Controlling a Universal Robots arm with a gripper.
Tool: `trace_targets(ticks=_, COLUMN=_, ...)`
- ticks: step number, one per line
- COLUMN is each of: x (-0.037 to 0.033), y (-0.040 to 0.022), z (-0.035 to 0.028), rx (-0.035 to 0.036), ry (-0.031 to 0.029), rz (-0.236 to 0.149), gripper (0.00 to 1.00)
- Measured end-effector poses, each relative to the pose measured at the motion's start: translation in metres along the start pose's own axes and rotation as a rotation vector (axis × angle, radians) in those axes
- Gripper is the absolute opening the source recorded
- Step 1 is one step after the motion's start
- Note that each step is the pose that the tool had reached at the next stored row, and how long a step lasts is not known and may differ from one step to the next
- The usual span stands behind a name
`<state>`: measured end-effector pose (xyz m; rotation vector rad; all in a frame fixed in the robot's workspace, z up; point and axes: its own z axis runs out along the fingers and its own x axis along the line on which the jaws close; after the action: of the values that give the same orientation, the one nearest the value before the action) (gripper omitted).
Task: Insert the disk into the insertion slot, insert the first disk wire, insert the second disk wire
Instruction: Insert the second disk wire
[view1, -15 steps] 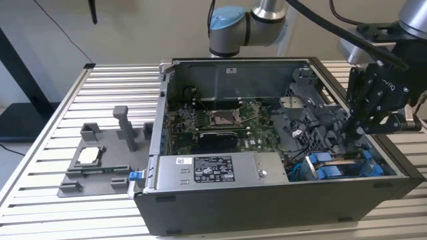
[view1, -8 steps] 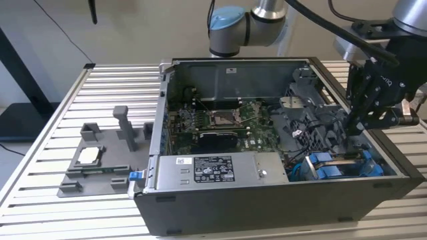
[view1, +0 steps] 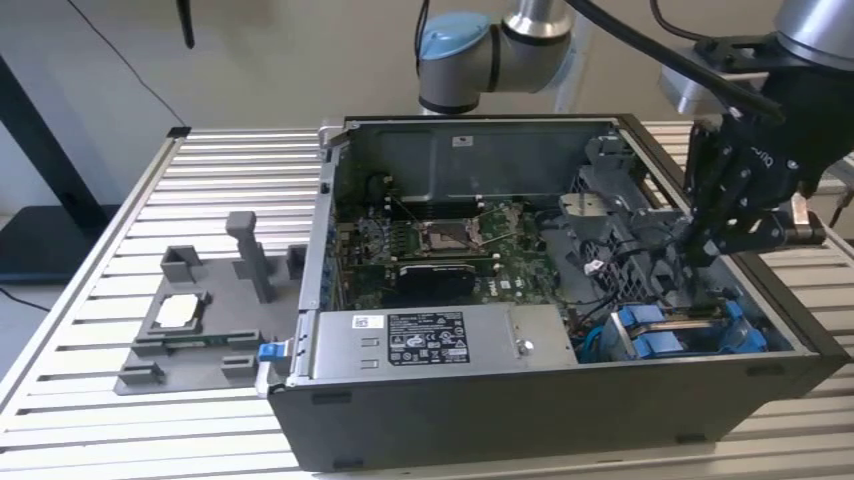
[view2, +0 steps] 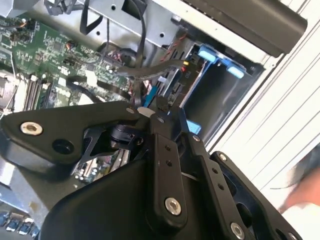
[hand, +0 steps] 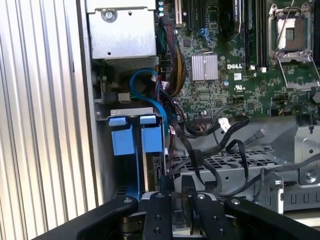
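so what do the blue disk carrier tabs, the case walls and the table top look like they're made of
The blue carrier tabs look like moulded plastic: saturated colour, dull sheen. The case wall looks like dark painted sheet metal, flat with folded edges. The table top looks like ribbed bare aluminium, pale and lightly reflective, though that's a guess from the look.

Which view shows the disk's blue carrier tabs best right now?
The first wrist view: both blue tabs face the camera, unblocked, seated in the grey slot. The exterior view shows them smaller, in the case's corner. The second wrist view catches them obliquely.
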<state>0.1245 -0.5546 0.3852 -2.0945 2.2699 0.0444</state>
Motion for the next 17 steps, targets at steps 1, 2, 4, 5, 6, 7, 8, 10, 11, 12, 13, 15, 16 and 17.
trace_targets(ticks=1, x=-0.0034, y=0.0025, z=0.0004, rx=0.0000, ry=-0.0002, rz=0.000, gripper=0.24)
trace_targets(ticks=2, x=-0.0080, y=0.0048, z=0.0005, rx=0.0000, ry=0.0003, rz=0.000, gripper=0.24)
trace_targets(ticks=4, x=-0.0164, y=0.0089, z=0.0015, rx=0.0005, ry=0.0003, rz=0.000, gripper=0.24)
trace_targets(ticks=5, x=-0.0201, y=0.0122, z=0.0021, rx=0.0011, ry=0.0005, rz=0.000, gripper=0.24)
trace_targets(ticks=6, x=-0.0207, y=0.0167, z=0.0023, rx=0.0012, ry=0.0005, rz=0.000, gripper=0.24)
trace_targets(ticks=7, x=-0.0205, y=0.0210, z=0.0026, rx=0.0012, ry=0.0001, rz=0.000, gripper=0.24)
trace_targets(ticks=8, x=-0.0202, y=0.0255, z=0.0025, rx=0.0012, ry=0.0004, rz=0.000, gripper=0.24)
trace_targets(ticks=10, x=-0.0194, y=0.0332, z=0.0027, rx=0.0011, ry=0.0002, rz=-0.002, gripper=0.24)
trace_targets(ticks=11, x=-0.0186, y=0.0356, z=0.0027, rx=0.0011, ry=0.0002, rz=-0.003, gripper=0.24)
trace_targets(ticks=12, x=-0.0175, y=0.0371, z=0.0026, rx=0.0009, ry=0.0005, rz=-0.005, gripper=0.24)
trace_targets(ticks=13, x=-0.0161, y=0.0375, z=0.0026, rx=0.0008, ry=0.0005, rz=-0.008, gripper=0.24)
trace_targets(ticks=15, x=-0.0132, y=0.0374, z=0.0032, rx=0.0004, ry=0.0002, rz=-0.016, gripper=0.24)
trace_targets(ticks=16, x=-0.0128, y=0.0373, z=0.0035, rx=0.0010, ry=0.0000, rz=-0.021, gripper=0.24)
trace_targets(ticks=17, x=-0.0127, y=0.0373, z=0.0038, rx=0.0044, ry=-0.0004, rz=-0.028, gripper=0.24)
